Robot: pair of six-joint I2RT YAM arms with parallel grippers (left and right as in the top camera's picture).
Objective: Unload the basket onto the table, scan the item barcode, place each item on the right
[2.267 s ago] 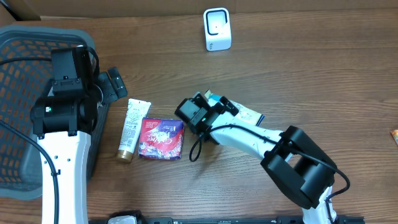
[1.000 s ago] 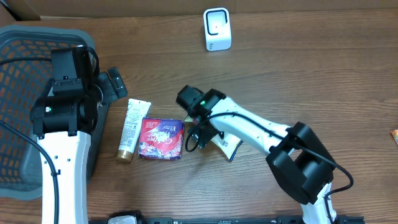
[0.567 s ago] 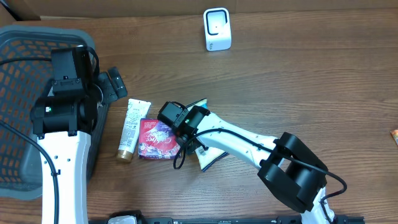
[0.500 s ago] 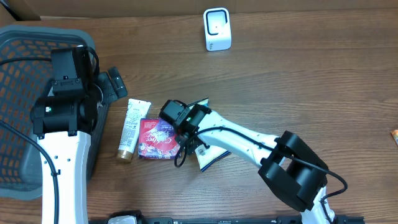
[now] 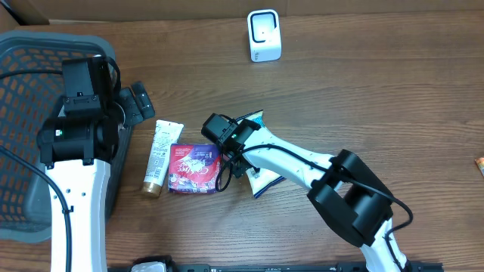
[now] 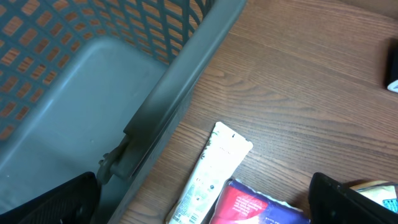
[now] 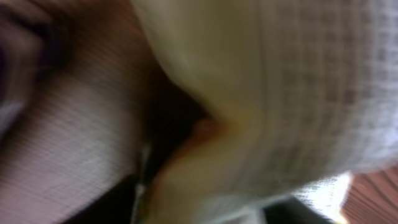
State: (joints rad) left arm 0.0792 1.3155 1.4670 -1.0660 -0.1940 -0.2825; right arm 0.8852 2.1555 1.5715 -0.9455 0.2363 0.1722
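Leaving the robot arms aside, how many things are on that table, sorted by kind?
grey basket: 1
white scanner: 1
white tube: 1
packets: 2, red packet and blue-and-white packet
orange thing at the right edge: 1
Total: 6

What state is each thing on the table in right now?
left gripper: open, empty
right gripper: right at the packet, grip unclear
packet: partly hidden under the right gripper
tube: lying flat, capped
red pouch: lying flat
scanner: upright
basket: upright, nothing seen inside
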